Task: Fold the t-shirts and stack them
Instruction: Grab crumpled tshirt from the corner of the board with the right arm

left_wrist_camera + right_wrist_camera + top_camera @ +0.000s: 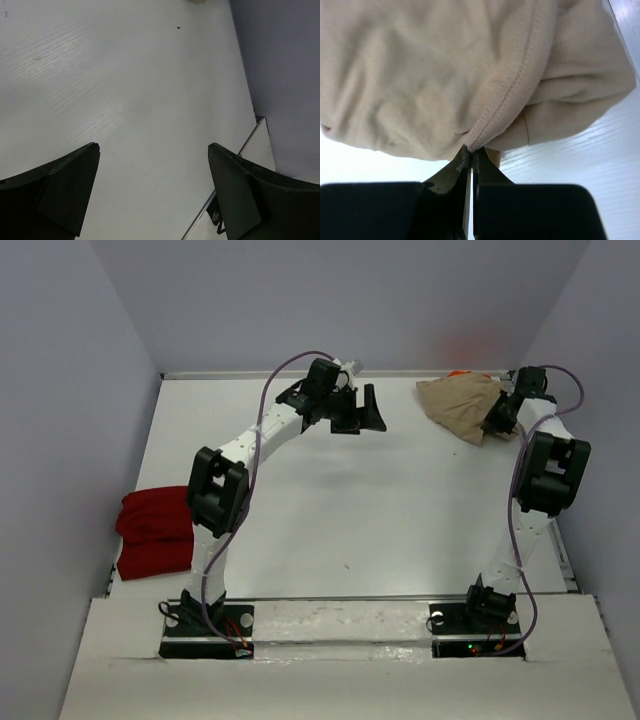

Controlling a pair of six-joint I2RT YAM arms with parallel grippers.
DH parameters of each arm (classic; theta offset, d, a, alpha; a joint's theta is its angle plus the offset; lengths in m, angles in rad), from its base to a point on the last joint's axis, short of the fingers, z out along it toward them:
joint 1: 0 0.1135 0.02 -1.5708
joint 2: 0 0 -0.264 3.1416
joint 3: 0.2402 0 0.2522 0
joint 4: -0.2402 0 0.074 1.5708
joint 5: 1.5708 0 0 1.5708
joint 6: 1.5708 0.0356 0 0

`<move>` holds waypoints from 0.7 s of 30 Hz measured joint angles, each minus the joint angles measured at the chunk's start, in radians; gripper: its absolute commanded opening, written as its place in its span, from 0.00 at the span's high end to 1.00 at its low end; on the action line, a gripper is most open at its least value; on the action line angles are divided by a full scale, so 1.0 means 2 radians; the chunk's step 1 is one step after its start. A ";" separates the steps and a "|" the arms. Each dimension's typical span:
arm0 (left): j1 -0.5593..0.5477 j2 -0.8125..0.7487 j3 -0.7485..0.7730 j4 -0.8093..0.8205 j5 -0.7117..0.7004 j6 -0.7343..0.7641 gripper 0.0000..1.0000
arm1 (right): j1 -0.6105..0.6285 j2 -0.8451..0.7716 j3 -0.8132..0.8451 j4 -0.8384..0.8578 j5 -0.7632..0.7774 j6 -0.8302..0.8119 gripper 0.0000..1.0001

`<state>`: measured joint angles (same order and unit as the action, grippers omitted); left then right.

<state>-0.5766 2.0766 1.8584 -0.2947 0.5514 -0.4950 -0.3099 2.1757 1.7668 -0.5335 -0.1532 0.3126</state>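
White laminate covers the table (400,500), and the largest thing on it is the tan t-shirt (458,405), bunched in a heap at the far right corner. The dark red t-shirt (155,532) lies folded at the left edge, well apart from it. Only a sliver of the orange t-shirt (458,373) shows behind the tan heap.

The tan cloth looks light, soft and limp. It will likely sag from any single pinch, so a lift by one point should give a hanging bundle rather than a flat sheet. The stitched hem is the firmer part and the better place to take hold. Two spread holds, along a hem or at the shoulders, would probably open it out for folding.

The right gripper (471,155) has its jaws closed almost to touching, pinching a fold of the tan shirt right at a stitched edge. The left gripper (152,150) hovers over bare table near the far middle, jaws wide apart, holding nothing.

Only the top view shows all three shirts and where both arms stand, but the right wrist hides the pinch from it. The right wrist view shows the seam caught between the jaws and nothing of the other shirts. The left wrist view confirms the gap between its jaws is empty.
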 measured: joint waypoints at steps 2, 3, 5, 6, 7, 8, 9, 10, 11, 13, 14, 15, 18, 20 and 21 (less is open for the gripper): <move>-0.001 0.000 0.000 0.000 0.001 0.000 0.01 | 0.006 -0.009 0.000 0.000 0.007 -0.001 1.00; -0.002 0.000 0.000 0.000 0.001 0.000 0.01 | 0.009 -0.013 0.000 0.000 0.009 -0.002 1.00; -0.003 0.000 0.000 0.000 0.001 0.000 0.01 | 0.013 -0.021 0.000 -0.001 0.014 -0.003 1.00; -0.003 0.000 0.000 0.000 0.001 0.000 0.01 | 0.020 -0.027 0.000 -0.002 0.021 -0.004 1.00; -0.003 0.000 -0.001 0.001 0.000 0.000 0.01 | 0.023 -0.031 0.000 -0.003 0.028 -0.006 1.00; -0.003 0.000 -0.002 0.002 0.000 0.000 0.01 | 0.026 -0.035 0.000 -0.004 0.033 -0.009 1.00; -0.003 0.000 -0.005 0.005 -0.002 0.000 0.01 | 0.036 -0.045 0.000 -0.004 0.047 -0.015 1.00; -0.003 0.000 -0.007 0.006 -0.002 0.000 0.01 | 0.043 -0.051 0.000 -0.004 0.054 -0.018 1.00; -0.003 0.000 -0.010 0.005 -0.004 0.001 0.01 | 0.052 -0.058 0.000 -0.004 0.065 -0.023 1.00; -0.003 0.000 -0.017 0.004 -0.006 0.001 0.01 | 0.074 -0.074 0.006 -0.006 0.082 -0.032 1.00; -0.003 0.000 -0.017 0.004 -0.007 0.001 0.01 | 0.088 -0.081 0.018 -0.011 0.093 -0.037 1.00; -0.003 0.000 -0.018 0.003 -0.007 0.001 0.01 | 0.103 -0.081 0.056 -0.032 0.106 -0.045 1.00; -0.004 0.000 -0.020 0.007 -0.007 0.003 0.01 | 0.117 -0.073 0.148 -0.061 0.126 -0.061 1.00; -0.004 0.000 -0.024 0.007 -0.007 0.003 0.01 | 0.122 -0.077 0.207 -0.061 0.135 -0.073 1.00; -0.004 0.000 -0.026 0.007 -0.007 0.004 0.01 | 0.123 -0.085 0.223 -0.056 0.137 -0.078 1.00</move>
<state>-0.5838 2.0766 1.8072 -0.2802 0.5365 -0.4873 -0.0639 2.0052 2.2124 -0.6456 0.1204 0.1566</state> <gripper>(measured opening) 0.989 0.029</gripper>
